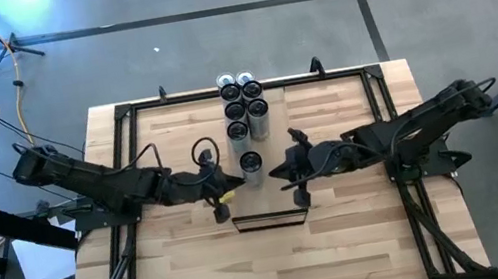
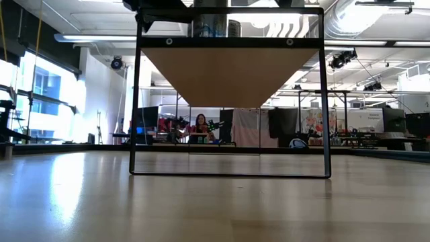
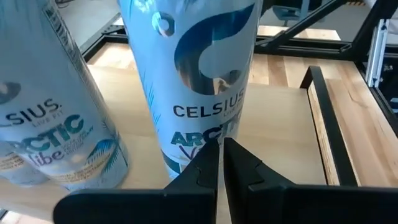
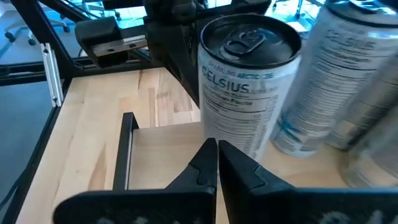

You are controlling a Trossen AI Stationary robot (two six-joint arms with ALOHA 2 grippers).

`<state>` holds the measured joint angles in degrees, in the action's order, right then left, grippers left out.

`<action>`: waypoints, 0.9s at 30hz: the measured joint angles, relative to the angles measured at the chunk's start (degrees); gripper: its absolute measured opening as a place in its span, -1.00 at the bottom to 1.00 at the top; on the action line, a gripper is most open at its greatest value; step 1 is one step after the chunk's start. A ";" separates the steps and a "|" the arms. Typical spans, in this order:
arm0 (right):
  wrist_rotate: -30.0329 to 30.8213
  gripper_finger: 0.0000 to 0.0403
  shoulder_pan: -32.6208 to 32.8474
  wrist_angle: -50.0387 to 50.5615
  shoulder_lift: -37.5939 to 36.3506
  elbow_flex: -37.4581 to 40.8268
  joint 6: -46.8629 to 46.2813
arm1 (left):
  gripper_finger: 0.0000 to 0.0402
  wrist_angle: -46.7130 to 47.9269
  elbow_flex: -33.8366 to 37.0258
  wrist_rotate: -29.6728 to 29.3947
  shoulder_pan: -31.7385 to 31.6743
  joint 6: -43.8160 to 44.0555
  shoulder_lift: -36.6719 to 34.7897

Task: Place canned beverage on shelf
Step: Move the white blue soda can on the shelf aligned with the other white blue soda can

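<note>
Overhead, both arms reach inward across the wooden surface (image 1: 188, 261) and meet near its middle, one on each side of a single can (image 1: 251, 163) that stands apart from the rest. The left tool (image 1: 222, 203) has its fingers pressed together with nothing between them; in the left wrist view its closed tips (image 3: 219, 163) sit just in front of that can (image 3: 198, 81), whose label reads CELSIUS, with a second can (image 3: 46, 124) beside it. The right tool (image 1: 293, 191) is likewise pressed shut and empty; its own wrist view shows the joined tips (image 4: 216, 163) near the can (image 4: 247, 81), which stands upright with its pull tab on top. The shelf (image 1: 261, 173) is a long narrow light-wood platform on a dark frame, running from the far edge toward the centre, and the cans stand on it in a cluster (image 1: 243, 100) toward its far end. From table height the shelf's underside (image 2: 228, 77) shows above its frame, and a person (image 2: 200, 128) sits far back in the room.
</note>
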<state>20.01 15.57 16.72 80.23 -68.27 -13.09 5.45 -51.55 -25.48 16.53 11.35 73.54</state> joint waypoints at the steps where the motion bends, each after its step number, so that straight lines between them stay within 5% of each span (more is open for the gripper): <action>1: 0.34 -1.00 0.01 0.74 -0.54 0.00 0.03 | -1.00 -0.30 0.00 0.30 -0.24 -0.05 0.00; 27: 0.65 -1.00 2.95 7.35 -5.49 1.96 -0.94 | -1.00 -12.17 0.00 5.49 -8.42 -3.53 5.42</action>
<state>20.66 18.52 24.07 74.74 -66.31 -14.02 -6.72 -51.55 -19.99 8.11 7.82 78.96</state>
